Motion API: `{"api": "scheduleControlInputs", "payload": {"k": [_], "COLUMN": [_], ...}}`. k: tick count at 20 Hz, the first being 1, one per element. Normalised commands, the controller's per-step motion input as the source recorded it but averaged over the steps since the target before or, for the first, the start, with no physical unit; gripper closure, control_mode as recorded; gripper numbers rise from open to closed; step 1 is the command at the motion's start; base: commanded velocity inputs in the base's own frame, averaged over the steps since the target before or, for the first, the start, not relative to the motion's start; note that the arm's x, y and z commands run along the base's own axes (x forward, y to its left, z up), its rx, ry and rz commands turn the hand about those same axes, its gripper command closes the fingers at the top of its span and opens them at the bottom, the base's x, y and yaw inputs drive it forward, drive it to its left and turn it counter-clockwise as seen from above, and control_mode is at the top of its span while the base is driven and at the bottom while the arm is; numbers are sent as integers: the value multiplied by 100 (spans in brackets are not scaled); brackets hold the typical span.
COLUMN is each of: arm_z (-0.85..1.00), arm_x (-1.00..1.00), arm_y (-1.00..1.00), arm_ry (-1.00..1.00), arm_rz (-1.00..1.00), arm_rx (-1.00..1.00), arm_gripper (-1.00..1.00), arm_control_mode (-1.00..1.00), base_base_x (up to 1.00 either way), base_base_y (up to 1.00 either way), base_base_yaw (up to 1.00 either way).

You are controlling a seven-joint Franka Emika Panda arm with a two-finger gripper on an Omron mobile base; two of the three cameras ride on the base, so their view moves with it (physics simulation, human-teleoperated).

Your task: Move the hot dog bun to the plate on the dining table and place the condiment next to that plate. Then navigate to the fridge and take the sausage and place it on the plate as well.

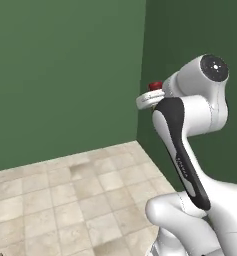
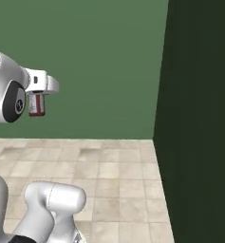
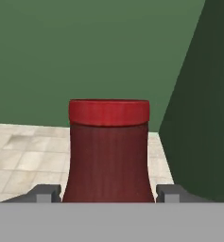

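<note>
Condiment (image 3: 108, 151) is sitting between my finger tips (image 3: 48, 193), low in the middle of the hand view, red cap pointing away from the camera, and my gripper (image 3: 108, 194) is clamping it on both sides of its dark red body. In the right base view the same bottle (image 2: 36, 105) is hanging under my hand at the upper left of the frame, pale label showing, well above the tiled floor (image 2: 104, 180). In the left base view just its red end (image 1: 155, 86) is peeking out behind my wrist, right of centre and toward the top.

Around me I am seeing green walls (image 2: 99, 61) and a darker green corner on the right side of the frames; no dining table or plate is showing yet. So I am judging that I am carrying the bottle while the base is travelling, with the set-down beside the plate yet to be done.

To do this well, I am keeping the squeeze steady and the wrist level so the bottle is not slipping or swinging. I am also holding it high and close to my body, away from that dark wall, until the table comes into sight.
</note>
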Motion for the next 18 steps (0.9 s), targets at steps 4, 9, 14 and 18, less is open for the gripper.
{"api": "scheduleControlInputs", "payload": {"k": [4, 9, 14, 18], "arm_z": [0, 0, 0, 0], "arm_x": [0, 0, 0, 0], "arm_y": [0, 0, 0, 0], "arm_ry": [0, 0, 0, 0], "arm_rz": [0, 0, 0, 0], "arm_rx": [0, 0, 0, 0], "arm_gripper": [100, 100, 100, 100], "arm_control_mode": [100, 100, 100, 100], "base_base_x": [100, 100, 100, 100], "base_base_y": [0, 0, -2, 0], "base_base_yaw": [51, 60, 66, 68]}}
